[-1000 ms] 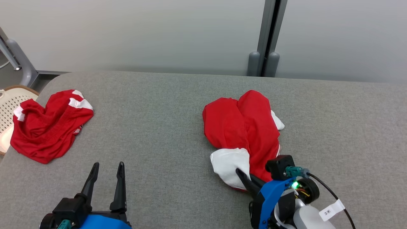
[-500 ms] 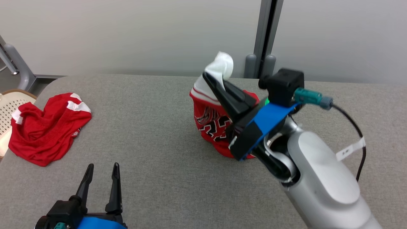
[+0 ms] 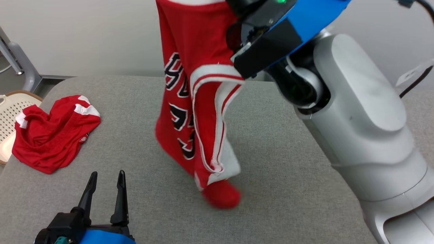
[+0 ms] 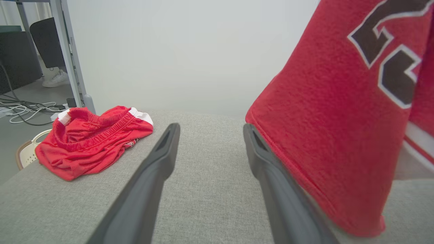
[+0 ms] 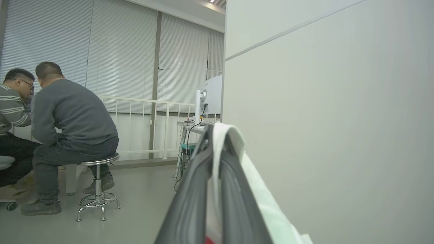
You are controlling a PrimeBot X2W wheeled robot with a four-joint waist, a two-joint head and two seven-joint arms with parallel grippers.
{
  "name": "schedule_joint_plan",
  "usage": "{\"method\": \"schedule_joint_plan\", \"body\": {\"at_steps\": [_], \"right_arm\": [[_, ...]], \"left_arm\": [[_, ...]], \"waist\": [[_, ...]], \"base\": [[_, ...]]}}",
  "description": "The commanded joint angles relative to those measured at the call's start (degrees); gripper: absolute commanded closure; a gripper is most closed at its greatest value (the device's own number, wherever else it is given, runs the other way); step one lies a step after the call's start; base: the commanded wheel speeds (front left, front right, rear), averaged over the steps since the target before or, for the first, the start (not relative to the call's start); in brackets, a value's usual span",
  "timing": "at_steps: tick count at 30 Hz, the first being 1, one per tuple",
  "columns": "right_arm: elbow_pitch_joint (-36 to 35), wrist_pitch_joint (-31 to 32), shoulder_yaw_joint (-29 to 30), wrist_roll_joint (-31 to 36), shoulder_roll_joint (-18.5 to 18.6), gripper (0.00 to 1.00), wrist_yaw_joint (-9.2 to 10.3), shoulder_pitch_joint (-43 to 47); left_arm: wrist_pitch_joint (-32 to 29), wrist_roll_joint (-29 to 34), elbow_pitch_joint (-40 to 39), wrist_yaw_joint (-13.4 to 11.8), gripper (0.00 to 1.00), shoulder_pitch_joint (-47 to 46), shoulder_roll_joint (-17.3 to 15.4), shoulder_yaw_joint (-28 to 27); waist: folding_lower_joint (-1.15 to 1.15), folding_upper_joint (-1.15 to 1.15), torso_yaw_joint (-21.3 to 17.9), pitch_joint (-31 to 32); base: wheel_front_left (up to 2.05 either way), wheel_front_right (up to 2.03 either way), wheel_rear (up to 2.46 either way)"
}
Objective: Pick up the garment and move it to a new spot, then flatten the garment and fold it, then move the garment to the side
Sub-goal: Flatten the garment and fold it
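The garment (image 3: 190,101) is a red jersey with black lettering and white trim. It hangs long from the top of the head view, and its lower end is clear of the grey table (image 3: 288,162). My right arm (image 3: 356,101) is raised high. In the right wrist view my right gripper (image 5: 217,130) is shut on the garment's white edge (image 5: 234,139). My left gripper (image 3: 105,176) stands open and empty low at the left. In the left wrist view the hanging garment (image 4: 332,135) is just beside the right finger (image 4: 271,169) of my left gripper (image 4: 210,130).
Crumpled red shorts (image 3: 51,132) with white trim lie at the table's far left, also seen in the left wrist view (image 4: 91,139). A white perforated basket (image 3: 10,108) stands beyond that edge. Two persons (image 5: 67,112) sit on stools past a white partition (image 5: 322,118).
My right arm has risen high with the garment, which has left the table and now hangs full length. The left gripper has stayed where it was, open.
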State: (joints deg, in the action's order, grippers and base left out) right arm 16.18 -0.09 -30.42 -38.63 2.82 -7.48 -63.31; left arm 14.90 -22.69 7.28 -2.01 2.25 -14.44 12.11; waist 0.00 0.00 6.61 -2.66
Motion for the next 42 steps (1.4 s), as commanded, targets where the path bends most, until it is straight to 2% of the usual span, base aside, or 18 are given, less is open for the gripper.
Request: {"method": "schedule_joint_plan", "body": {"at_steps": [1, 7, 12, 16, 19, 23, 27, 28, 29, 36, 39, 42], "right_arm": [[0.3, -0.7, 0.6, -0.9, 0.1, 1.00, -0.03, -1.3], [5.1, -2.8, 6.2, 0.3, 0.1, 1.00, -0.03, -3.6], [9.5, -0.9, 11.7, 4.4, 0.1, 1.00, -0.03, 2.9], [14.0, -0.4, 17.7, 11.3, 0.1, 1.00, -0.03, 8.7], [18.5, 0.2, 24.5, 21.0, 0.1, 1.00, -0.03, 13.1], [22.2, -0.7, 30.6, 28.3, 0.5, 1.00, -0.03, 13.3], [27.0, -1.3, 33.7, 32.6, 1.5, 1.00, -0.03, 11.9], [28.5, -0.9, 34.0, 33.2, 1.5, 0.36, -0.03, 11.8], [30.0, -0.5, 34.4, 33.7, 1.5, 0.00, -0.03, 11.5], [35.8, 2.6, 35.2, 35.4, 1.0, 0.00, -0.03, 13.3], [35.4, 5.1, 34.0, 35.9, 0.9, 0.00, -0.03, 16.1], [31.4, 6.3, 30.6, 37.0, 0.7, 0.00, -0.03, 20.1]], "left_arm": [[0.2, 0.1, -0.3, -0.3, 0.00, 0.4, -0.3, -0.3], [0.3, -0.1, -1.2, -0.7, 0.00, 0.4, -0.8, -1.0], [0.3, -0.3, -1.5, -0.7, 0.00, -0.4, -0.8, -1.0], [0.3, -0.4, -1.6, -0.3, 0.00, -1.5, -0.7, -0.7], [0.3, -0.1, -1.6, 0.0, 0.00, -2.7, -0.4, -0.4], [0.3, 0.2, -1.6, 0.5, 0.00, -3.8, -0.5, -0.2], [0.3, 0.4, -1.2, 0.9, 0.00, -4.9, -0.4, -0.1], [0.3, 0.4, -1.0, 1.0, 0.00, -5.1, -0.4, -0.2], [0.3, 0.5, -0.9, 1.0, 0.00, -5.2, -0.4, -0.3], [0.4, 0.8, -0.3, 1.3, 0.00, -4.9, -0.3, -0.6], [0.4, 0.9, 0.0, 1.2, 0.00, -4.1, -0.1, -0.5], [0.4, 0.6, 0.0, 1.4, 0.00, -3.2, -0.1, -0.6]], "waist": [[0.00, 0.00, -0.1, 0.0], [0.00, 0.00, -1.5, -0.8], [0.00, 0.00, -3.0, -1.8], [0.00, 0.00, -3.6, -3.0], [0.00, 0.00, -3.5, -4.8], [0.00, 0.00, -3.2, -6.9], [0.00, 0.00, -2.1, -8.6], [0.00, 0.00, -1.9, -8.9], [0.00, 0.00, -1.8, -9.1], [0.00, 0.00, -2.3, -7.9], [0.00, 0.00, -2.8, -6.1], [0.00, 0.00, -3.2, -4.5]], "base": [[0.00, 0.00, 0.00], [0.00, 0.00, 0.00], [0.00, 0.00, 0.00], [0.00, 0.00, 0.00], [0.00, 0.00, 0.00], [0.00, 0.00, 0.00], [0.00, 0.00, 0.00], [0.00, 0.00, 0.00], [0.00, 0.00, 0.00], [0.00, 0.00, 0.00], [0.00, 0.00, 0.00], [0.00, 0.00, 0.00]]}}
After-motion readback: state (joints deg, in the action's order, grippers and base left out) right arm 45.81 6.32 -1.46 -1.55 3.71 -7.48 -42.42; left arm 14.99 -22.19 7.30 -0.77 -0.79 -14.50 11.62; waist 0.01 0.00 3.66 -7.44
